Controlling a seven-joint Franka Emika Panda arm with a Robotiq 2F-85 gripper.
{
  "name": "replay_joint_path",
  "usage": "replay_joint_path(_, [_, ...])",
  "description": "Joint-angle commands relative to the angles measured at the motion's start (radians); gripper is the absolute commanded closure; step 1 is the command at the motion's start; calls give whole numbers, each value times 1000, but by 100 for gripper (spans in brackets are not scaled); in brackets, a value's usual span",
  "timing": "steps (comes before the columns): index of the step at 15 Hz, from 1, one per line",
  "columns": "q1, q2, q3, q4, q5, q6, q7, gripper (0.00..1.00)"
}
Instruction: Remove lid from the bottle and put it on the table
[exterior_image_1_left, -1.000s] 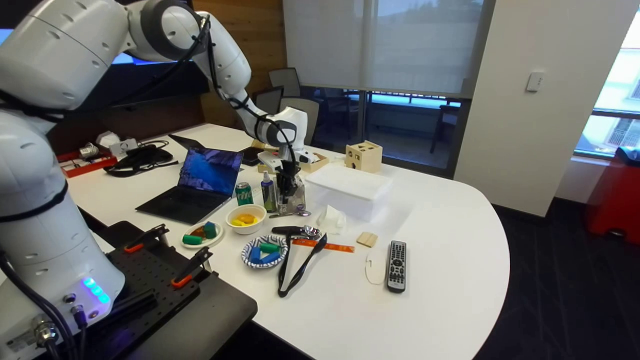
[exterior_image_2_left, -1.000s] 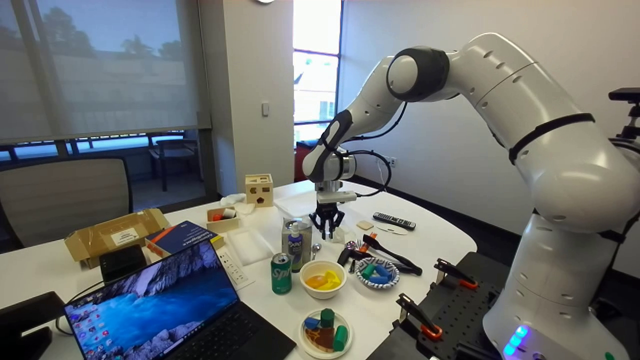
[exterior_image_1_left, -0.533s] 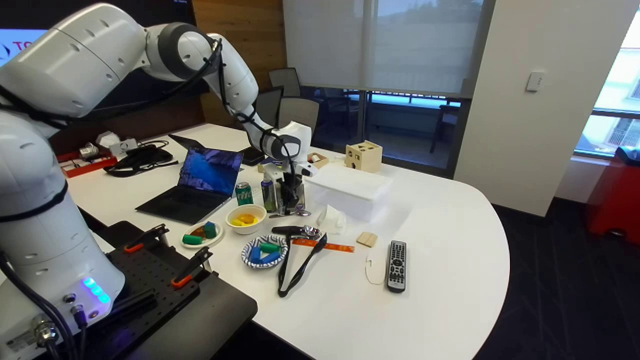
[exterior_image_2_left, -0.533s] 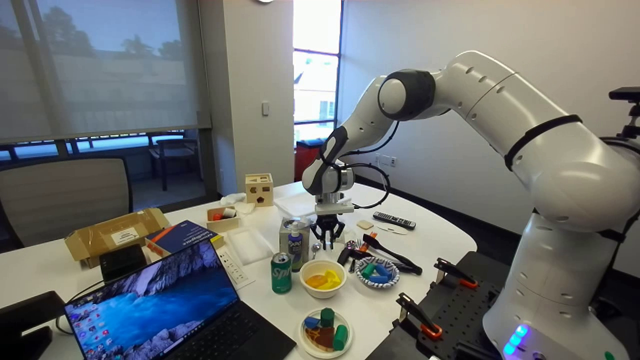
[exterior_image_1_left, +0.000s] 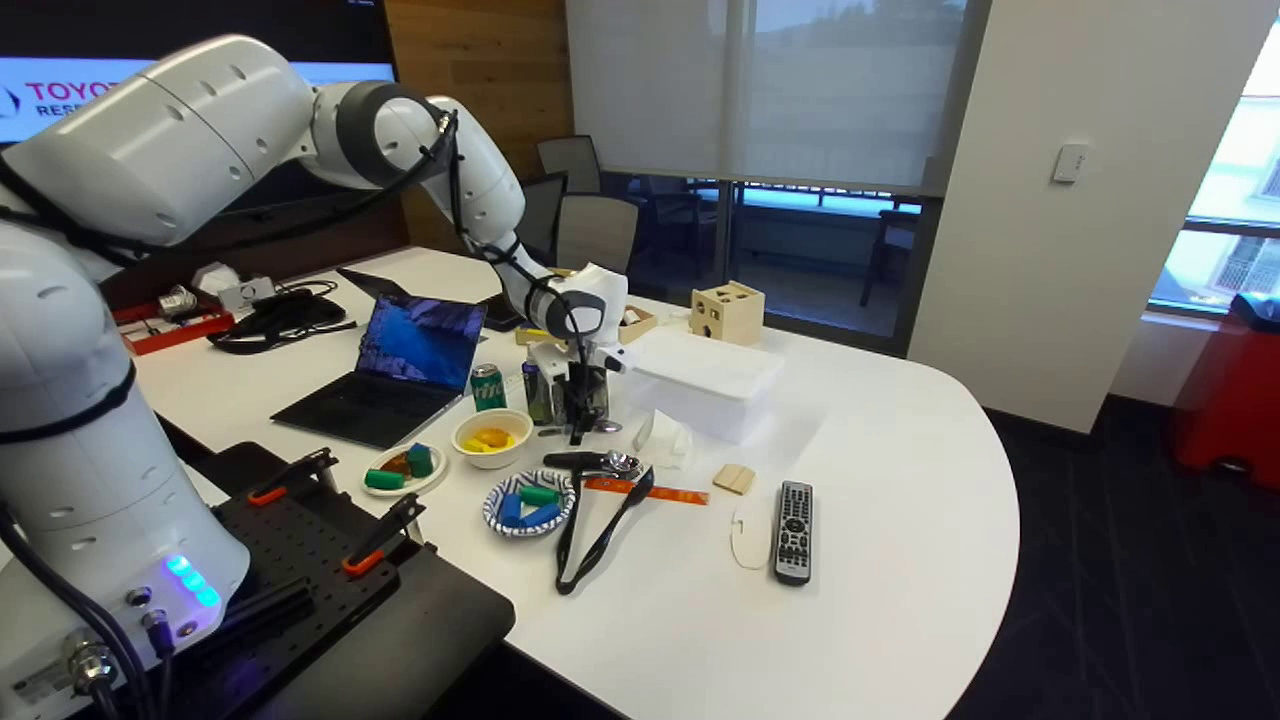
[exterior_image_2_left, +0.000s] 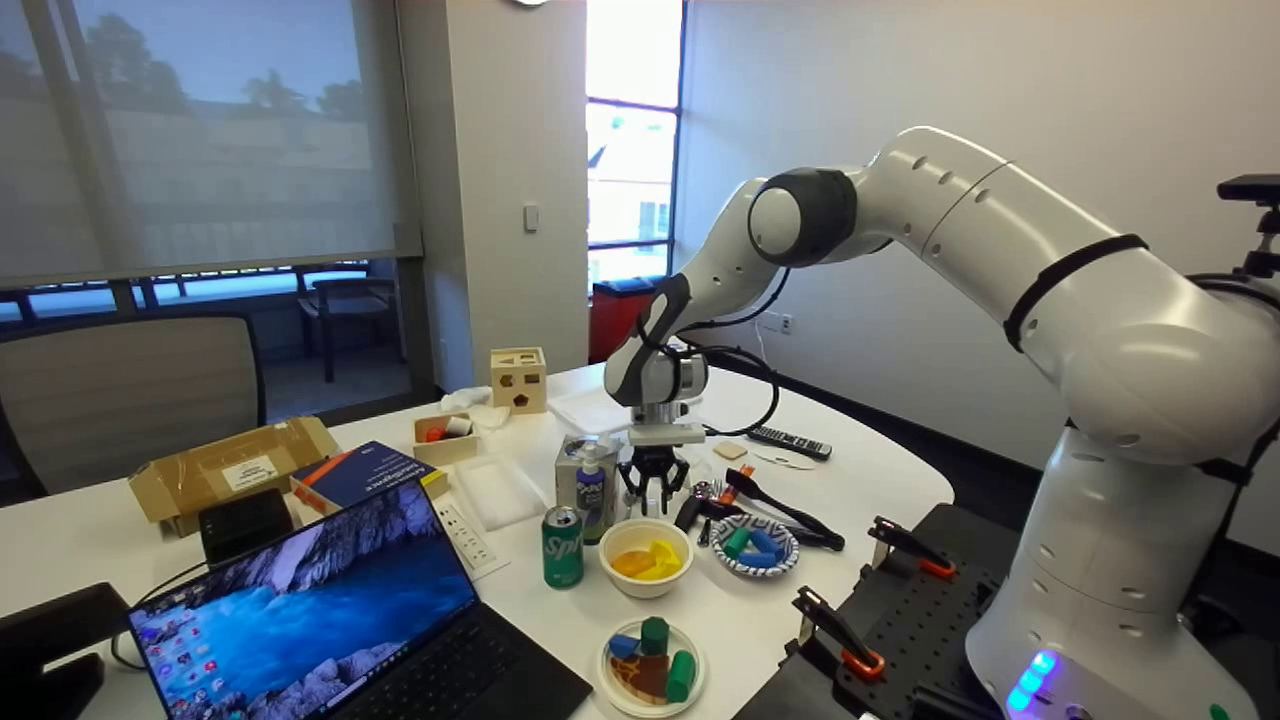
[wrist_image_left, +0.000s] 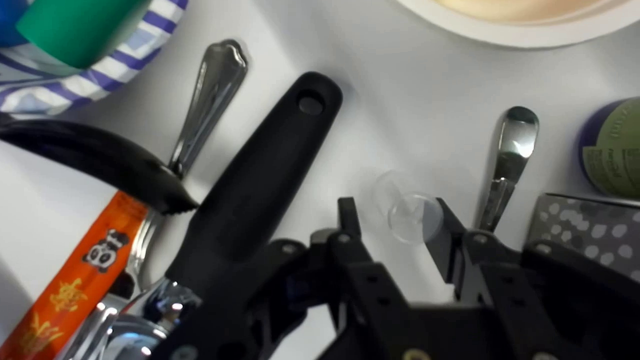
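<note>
My gripper (wrist_image_left: 395, 202) is open and low over the white table (exterior_image_1_left: 900, 480); it also shows in both exterior views (exterior_image_1_left: 577, 438) (exterior_image_2_left: 655, 505). A clear round lid (wrist_image_left: 411, 220) is between its fingertips, close to the right finger with a gap at the left; it seems to rest on the table. The lid is too faint to make out in the exterior views. A purple-and-green spray bottle (exterior_image_2_left: 590, 495) stands beside the gripper, its nozzle uncovered. A grey, white-dotted container (wrist_image_left: 590, 235) is right of the fingers; I cannot tell whether this is the bottle.
A black-handled utensil (wrist_image_left: 270, 175) lies left of the fingers, and a metal handle (wrist_image_left: 510, 155) lies right. Close by are a white bowl (exterior_image_2_left: 645, 585), a patterned bowl (exterior_image_2_left: 755, 570), a green can (exterior_image_2_left: 563, 550), black tongs (exterior_image_1_left: 600, 545) and a white bin (exterior_image_1_left: 700, 385).
My gripper has moved down toward the table beside the spray bottle. Its fingers look further apart now than half a second ago. The objects on the table have not visibly moved.
</note>
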Motion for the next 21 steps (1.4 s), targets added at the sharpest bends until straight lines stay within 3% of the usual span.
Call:
replay_joint_path(1, [-7, -59, 22, -38, 26, 38, -4, 28])
replay_joint_path(5, [29, -235, 18, -178, 2, 67, -13, 1])
replay_joint_path(13, [107, -625, 2, -405, -113, -125, -5, 0])
replay_joint_path(16, [113, -711, 19, -433, -134, -200, -20, 0])
replay_joint_path(21, [127, -782, 37, -464, -172, -222, -38, 0])
